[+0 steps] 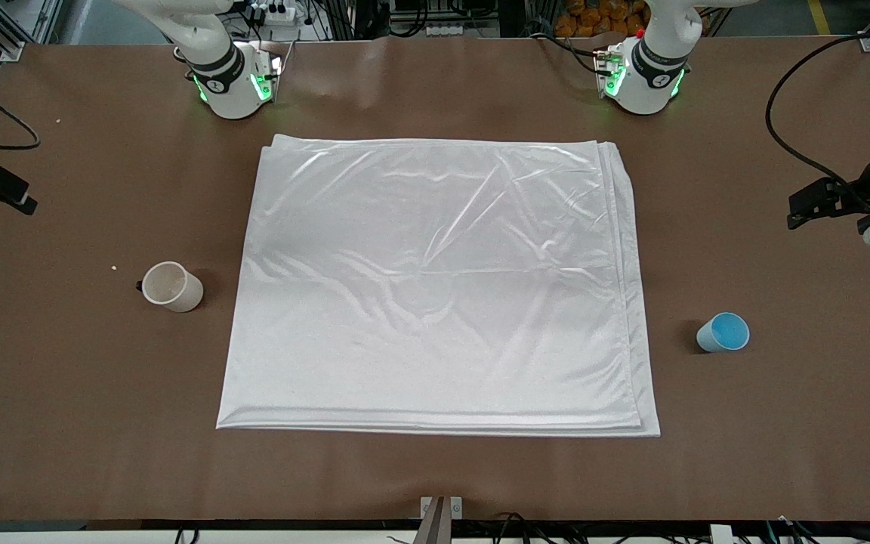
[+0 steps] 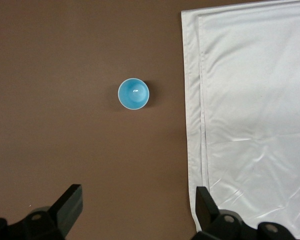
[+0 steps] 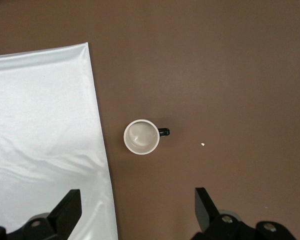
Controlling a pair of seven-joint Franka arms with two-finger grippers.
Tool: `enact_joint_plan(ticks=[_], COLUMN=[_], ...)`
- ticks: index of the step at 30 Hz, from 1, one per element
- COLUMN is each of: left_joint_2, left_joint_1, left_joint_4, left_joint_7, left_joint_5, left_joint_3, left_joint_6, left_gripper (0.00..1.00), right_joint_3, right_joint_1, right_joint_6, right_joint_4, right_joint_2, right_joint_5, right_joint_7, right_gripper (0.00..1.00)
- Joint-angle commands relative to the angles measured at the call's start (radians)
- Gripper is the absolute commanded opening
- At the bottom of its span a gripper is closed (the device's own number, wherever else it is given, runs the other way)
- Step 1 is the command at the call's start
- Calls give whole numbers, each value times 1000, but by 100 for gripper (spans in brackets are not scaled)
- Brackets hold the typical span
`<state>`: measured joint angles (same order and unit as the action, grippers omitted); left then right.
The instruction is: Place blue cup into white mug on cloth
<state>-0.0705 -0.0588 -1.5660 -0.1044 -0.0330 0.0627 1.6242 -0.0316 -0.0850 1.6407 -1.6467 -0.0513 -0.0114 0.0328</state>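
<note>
Brown table (image 1: 435,476) bears all items. Nearest us: blue cup (image 1: 723,332), upright at left arm's end, off the cloth (image 1: 435,287). White mug (image 1: 171,286) upright at right arm's end, also off cloth. Left gripper (image 2: 137,210) & right gripper (image 3: 137,210) hang high, fingers wide apart, holding nothing.

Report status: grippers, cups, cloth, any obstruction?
Left gripper open, high over the blue cup. Right gripper open, high over the white mug. Both cups upright on bare table beside the cloth, none on it. Nothing in the way.
</note>
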Motion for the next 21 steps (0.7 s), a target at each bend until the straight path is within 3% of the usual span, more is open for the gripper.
enact_joint_plan(ticks=[1,16,21], left_joint_2=[-21,-159,-218], left_joint_1=[-7,48,68], left_joint_4=[14,4,6], left_joint_7=[-12,-21,-34], left_joint_5=[2,2,2], left_joint_3=[12,14,14], left_joint_6=[-18,94,158], left_gripper=[100,100,100], right_joint_3=[4,6,6], right_joint_1=[-2,44,41], right_joint_6=[13,76,137], right_joint_4=[-36,-110,-168], right_joint_2=[-30,-25,-24], right_joint_5=[5,-4,-5], right_joint_7=[-14,-62,-180], right_gripper=[100,100,100])
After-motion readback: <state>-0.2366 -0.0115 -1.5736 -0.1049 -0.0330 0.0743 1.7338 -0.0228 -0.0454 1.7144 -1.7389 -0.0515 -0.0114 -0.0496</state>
